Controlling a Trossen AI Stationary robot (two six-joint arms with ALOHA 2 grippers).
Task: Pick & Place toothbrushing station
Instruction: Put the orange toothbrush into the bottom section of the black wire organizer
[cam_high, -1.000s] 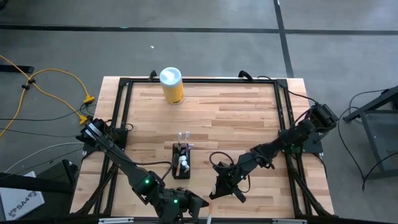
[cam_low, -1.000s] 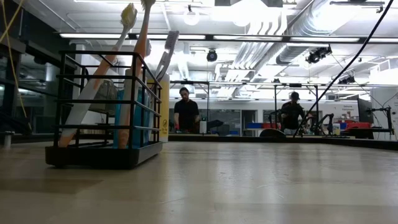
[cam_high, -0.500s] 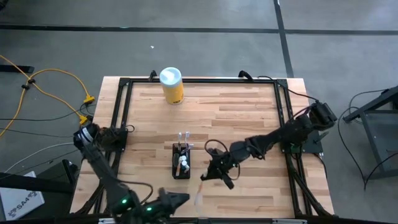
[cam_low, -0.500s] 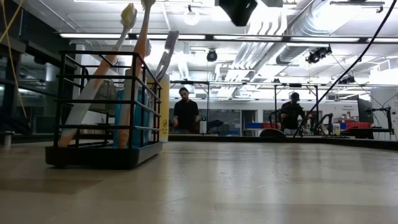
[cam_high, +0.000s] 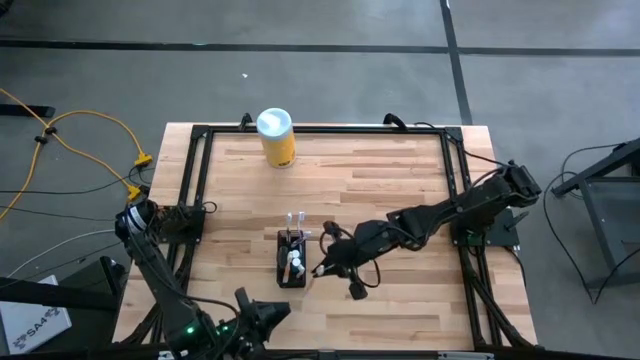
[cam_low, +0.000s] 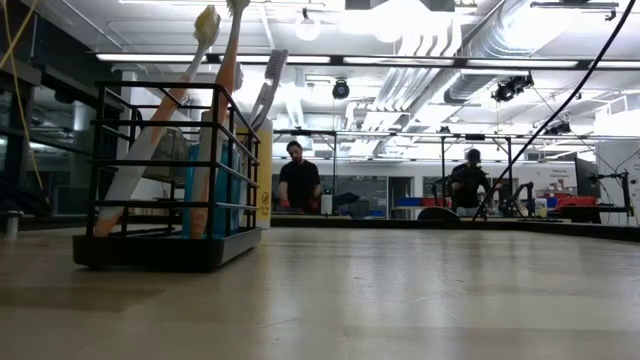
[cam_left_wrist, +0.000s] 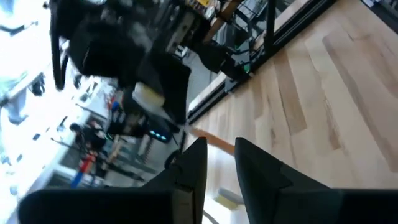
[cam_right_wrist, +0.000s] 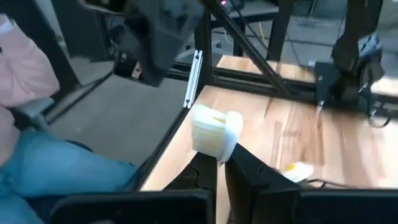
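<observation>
The station (cam_high: 292, 259), a small black wire holder, stands near table centre, slightly toward 6 o'clock, with brushes (cam_low: 215, 60) upright in it. The right gripper (cam_high: 322, 268) is held just beside the station's 3 o'clock side; its fingers are clamped on a white brush head (cam_right_wrist: 214, 132). The left gripper (cam_left_wrist: 221, 163) is over the table near the 6 o'clock edge, fingers slightly apart, nothing between them. The yellow can (cam_high: 276, 137) sits well apart at 12 o'clock.

Risks, as judged:
- The station is light and narrow; a sideways nudge from the right gripper could tip or slide it.
- The held brush could catch the standing brushes and be misaligned at entry.
- An early release could drop the brush onto the table (cam_high: 400, 180).
</observation>
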